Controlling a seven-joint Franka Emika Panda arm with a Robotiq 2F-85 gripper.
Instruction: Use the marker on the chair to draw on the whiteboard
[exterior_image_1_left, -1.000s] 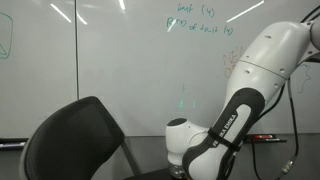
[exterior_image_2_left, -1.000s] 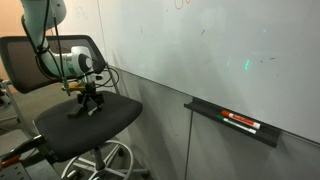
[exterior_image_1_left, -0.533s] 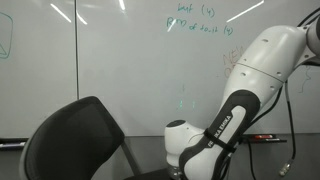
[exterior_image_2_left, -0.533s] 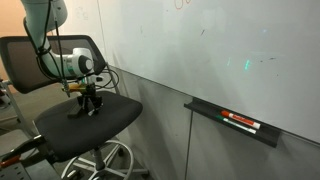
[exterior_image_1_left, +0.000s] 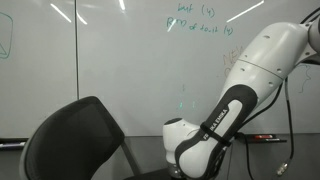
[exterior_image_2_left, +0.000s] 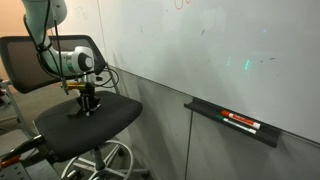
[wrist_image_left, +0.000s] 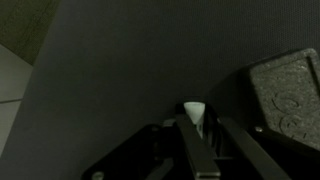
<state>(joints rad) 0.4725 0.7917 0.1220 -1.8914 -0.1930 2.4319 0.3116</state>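
Observation:
The dark chair (exterior_image_1_left: 75, 140) stands in front of the whiteboard (exterior_image_1_left: 120, 60), which carries green handwriting in exterior view 1. My gripper (exterior_image_2_left: 86, 108) points down onto the chair seat (exterior_image_2_left: 95, 128), with the arm (exterior_image_1_left: 225, 115) bent low beside the backrest. In the wrist view the gripper (wrist_image_left: 197, 128) has its dark fingers drawn together around the marker (wrist_image_left: 194, 109), whose pale end shows between them against the dark seat fabric (wrist_image_left: 110, 70). The rest of the marker is hidden by the fingers.
A black tray (exterior_image_2_left: 235, 125) with a red marker and a green-capped white marker hangs under the whiteboard (exterior_image_2_left: 200, 45). The chair's metal base (exterior_image_2_left: 105, 160) stands on the floor. Cables (exterior_image_1_left: 292, 110) trail behind the arm.
The jaws have closed from wide open onto the marker on the seat. The arm has hardly shifted.

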